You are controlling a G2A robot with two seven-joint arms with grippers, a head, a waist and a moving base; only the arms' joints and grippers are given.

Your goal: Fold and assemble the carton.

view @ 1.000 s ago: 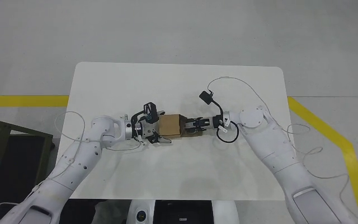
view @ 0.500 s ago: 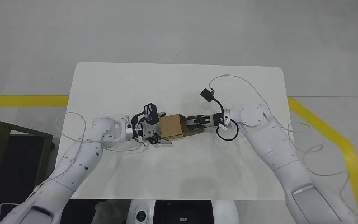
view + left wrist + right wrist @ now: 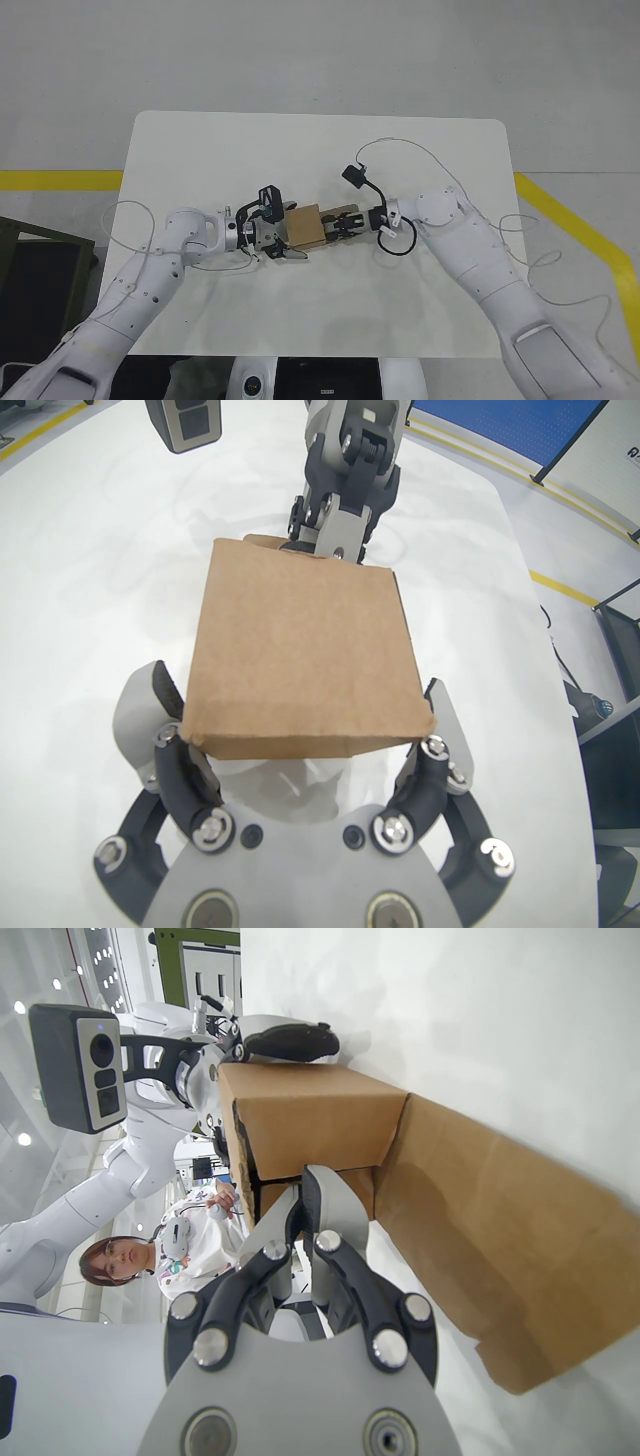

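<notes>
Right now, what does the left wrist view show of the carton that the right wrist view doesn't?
Left wrist only: the carton's flat, closed upper panel. Right wrist only: a long flap standing open off its end, beside the shut right gripper. Both: the carton, the left gripper open around it, the right gripper at its other end.
</notes>
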